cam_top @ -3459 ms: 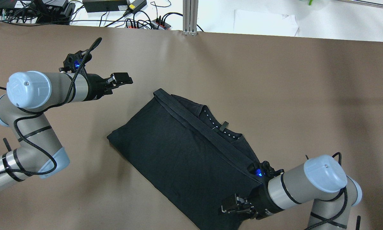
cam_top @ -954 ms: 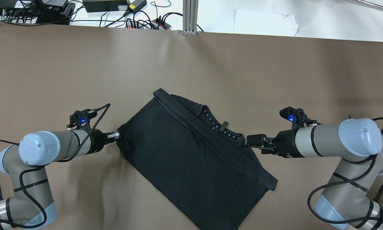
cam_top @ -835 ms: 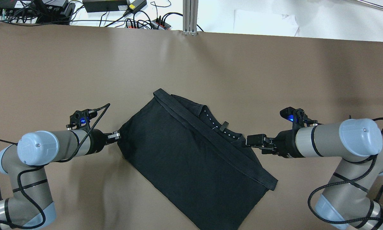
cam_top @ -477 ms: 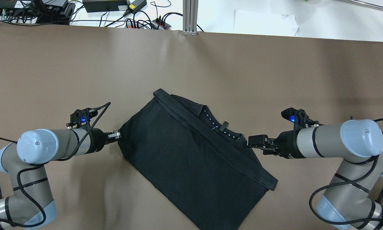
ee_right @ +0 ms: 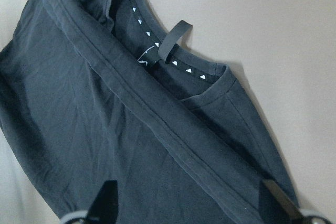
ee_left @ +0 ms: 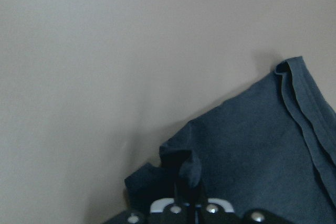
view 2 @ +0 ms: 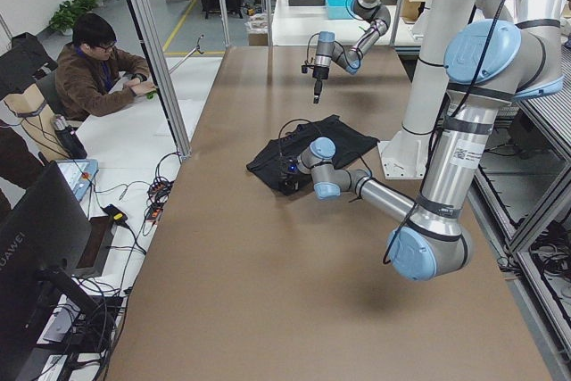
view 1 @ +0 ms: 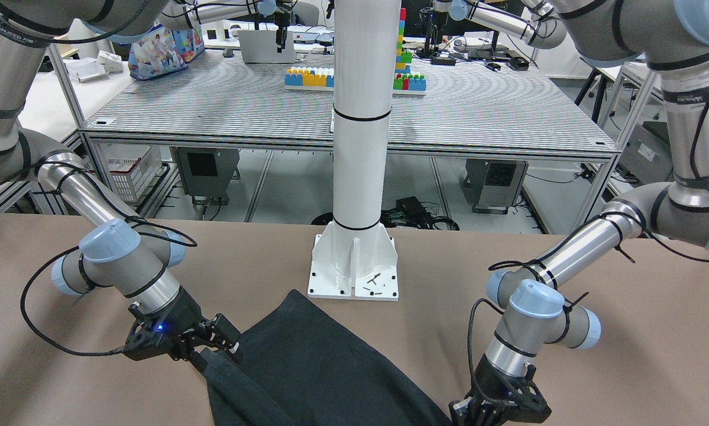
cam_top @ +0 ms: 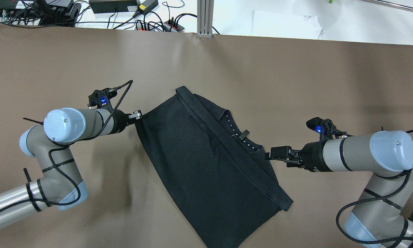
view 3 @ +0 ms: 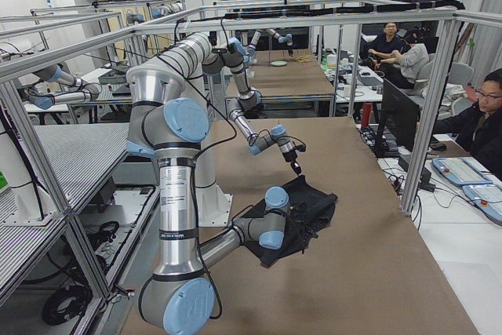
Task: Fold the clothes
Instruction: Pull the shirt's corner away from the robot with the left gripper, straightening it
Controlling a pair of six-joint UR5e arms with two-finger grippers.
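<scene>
Brown desk [cam_top: 296, 86] from overhead, a black shirt [cam_top: 199, 162] lying diagonally at centre. At 10 o'clock the left pincer [cam_top: 137, 115] is clamped on the shirt's corner. At 3 o'clock the right pincer [cam_top: 273, 153] gapes wide, holding nothing. It should probably grip both layers before any lift, so the fold stays straight.

Folded black garment [cam_top: 206, 162] — lying diagonally, hemmed band across it.
</scene>
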